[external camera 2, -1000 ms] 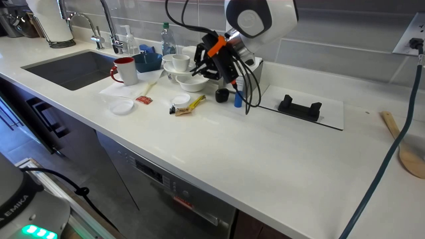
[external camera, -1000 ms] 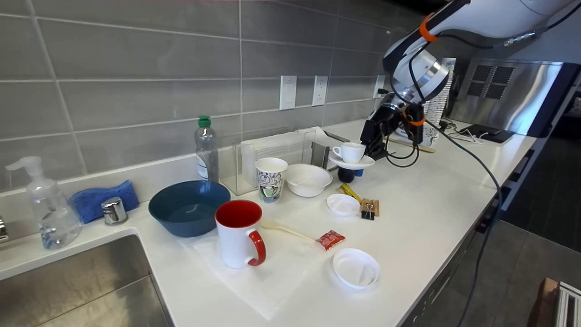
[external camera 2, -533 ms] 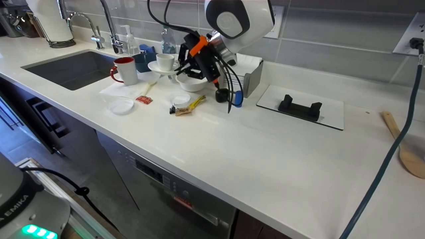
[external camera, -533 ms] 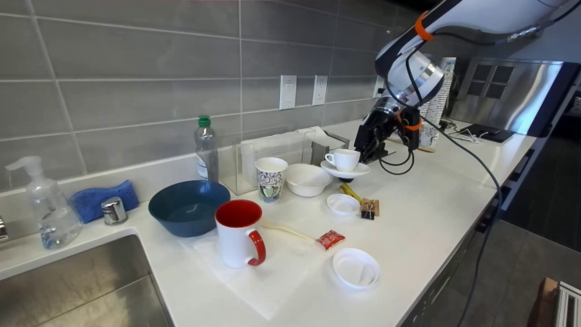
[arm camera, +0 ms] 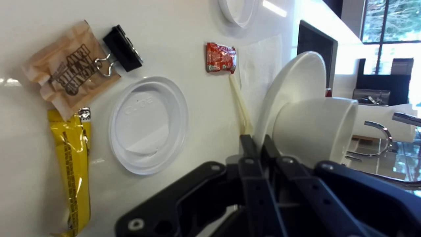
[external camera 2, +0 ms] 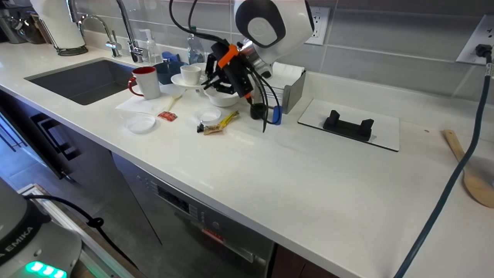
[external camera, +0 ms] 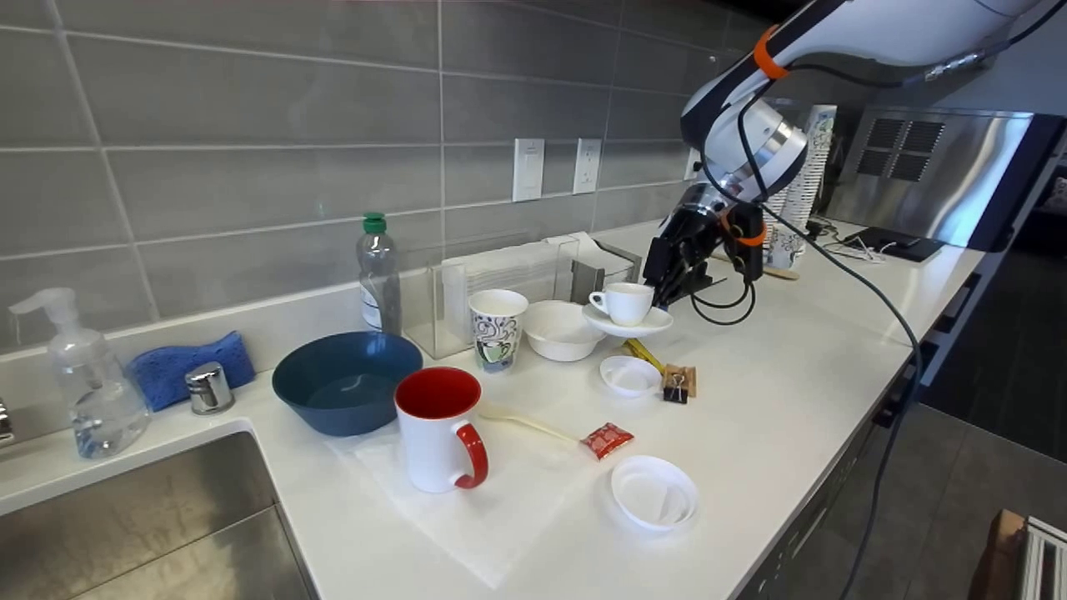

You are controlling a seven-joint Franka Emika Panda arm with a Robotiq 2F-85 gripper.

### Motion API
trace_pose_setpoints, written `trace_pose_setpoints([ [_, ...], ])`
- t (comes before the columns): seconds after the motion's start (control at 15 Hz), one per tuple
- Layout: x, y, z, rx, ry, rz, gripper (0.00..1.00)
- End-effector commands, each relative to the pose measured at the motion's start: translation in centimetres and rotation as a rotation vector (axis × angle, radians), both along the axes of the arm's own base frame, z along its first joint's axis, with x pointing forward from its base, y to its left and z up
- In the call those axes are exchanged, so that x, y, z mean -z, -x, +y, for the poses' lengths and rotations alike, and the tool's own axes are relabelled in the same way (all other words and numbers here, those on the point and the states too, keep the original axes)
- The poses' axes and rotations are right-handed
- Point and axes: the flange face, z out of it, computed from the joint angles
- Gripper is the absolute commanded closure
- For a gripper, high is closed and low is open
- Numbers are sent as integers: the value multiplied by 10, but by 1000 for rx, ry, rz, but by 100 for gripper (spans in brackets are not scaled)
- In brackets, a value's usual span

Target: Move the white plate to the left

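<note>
The white plate (external camera: 625, 327) is a glossy round dish with a white cup (external camera: 627, 303) standing on it. My gripper (external camera: 658, 302) is shut on the plate's near rim and holds it about level, above the counter, beside the white bowl (external camera: 557, 337). In an exterior view the plate (external camera 2: 184, 83) and cup (external camera 2: 190, 74) show left of the gripper (external camera 2: 206, 83). In the wrist view the plate (arm camera: 291, 79) runs between the fingertips (arm camera: 259, 144), with the cup (arm camera: 307, 126) close to one finger. The gripped part of the rim is hidden.
A blue bowl (external camera: 348, 387), red-and-white mug (external camera: 429, 442) and patterned paper cup (external camera: 498, 333) stand farther left. Two white lids (external camera: 631, 377) (external camera: 654, 493), a spoon (external camera: 529, 422), a red packet (external camera: 607, 439), a yellow packet (arm camera: 70, 164) and a binder clip (arm camera: 123, 48) lie on the counter.
My gripper has carried the plate and cup left in both exterior views and somewhat lower, most of it in the first half second. The cup stays on the plate.
</note>
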Motion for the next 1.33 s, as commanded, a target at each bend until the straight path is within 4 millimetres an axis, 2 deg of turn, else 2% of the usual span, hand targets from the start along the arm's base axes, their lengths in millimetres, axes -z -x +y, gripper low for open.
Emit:
trace_pose_setpoints([
  [0.0,11,-8,48,10,13,19,98],
  [0.27,27,-10,97,-24,52,36,98],
  [0.47,36,-10,120,-22,57,23,98],
  [0.6,40,-10,123,12,47,5,98],
  [1.27,59,-1,105,243,68,4,98],
])
